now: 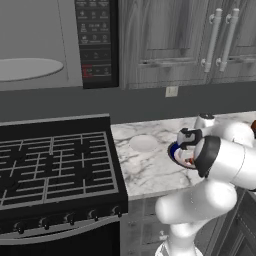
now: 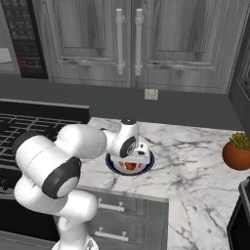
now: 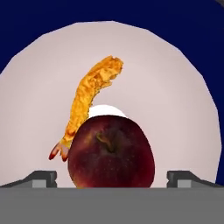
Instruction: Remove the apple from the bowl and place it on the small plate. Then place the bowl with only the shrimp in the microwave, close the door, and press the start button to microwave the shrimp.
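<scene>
While the tool hangs low over the bowl with its tips spread wide either side of the apple, nothing is pinched. The shrimp lies just behind the apple, centre frame. On the bench, the small plate sits left of the bowl.

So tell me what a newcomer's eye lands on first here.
The dark red apple looms in the hand view, between the open gripper fingertips, with the orange shrimp beside it in the bowl. From the base, the white arm bends over that bowl on the marble counter.
</scene>
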Controlling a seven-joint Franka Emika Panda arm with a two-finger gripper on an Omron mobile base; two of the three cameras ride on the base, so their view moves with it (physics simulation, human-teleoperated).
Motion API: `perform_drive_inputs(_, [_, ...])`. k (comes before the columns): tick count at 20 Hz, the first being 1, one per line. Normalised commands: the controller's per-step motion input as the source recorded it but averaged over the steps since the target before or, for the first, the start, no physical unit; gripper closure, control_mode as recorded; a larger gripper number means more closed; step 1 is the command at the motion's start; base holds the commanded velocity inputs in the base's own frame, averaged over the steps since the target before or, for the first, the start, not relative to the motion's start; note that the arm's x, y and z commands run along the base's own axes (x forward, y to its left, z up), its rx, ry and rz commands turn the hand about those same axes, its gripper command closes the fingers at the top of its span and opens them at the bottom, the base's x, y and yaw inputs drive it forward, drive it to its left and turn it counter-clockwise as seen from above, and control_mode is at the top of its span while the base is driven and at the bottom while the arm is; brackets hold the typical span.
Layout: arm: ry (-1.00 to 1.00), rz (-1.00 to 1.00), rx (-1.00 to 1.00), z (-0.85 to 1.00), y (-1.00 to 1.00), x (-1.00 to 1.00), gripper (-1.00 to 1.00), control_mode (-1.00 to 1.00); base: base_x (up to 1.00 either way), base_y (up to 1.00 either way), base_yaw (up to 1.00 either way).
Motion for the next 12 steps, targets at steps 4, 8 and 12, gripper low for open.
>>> perform_drive_inputs(4, [0.01, 0.0, 0.0, -0.17, 0.0, 0.0, -1.0, -1.0, 0.0, 0.0, 0.0])
perform_drive_inputs(8, [0.01, 0.0, 0.0, -0.16, 0.0, 0.01, 1.0, -1.0, 0.0, 0.0, 0.0])
perform_drive_inputs(12, [0.0, 0.0, 0.0, 0.02, 0.0, 0.0, 1.0, -1.0, 0.0, 0.0, 0.0])
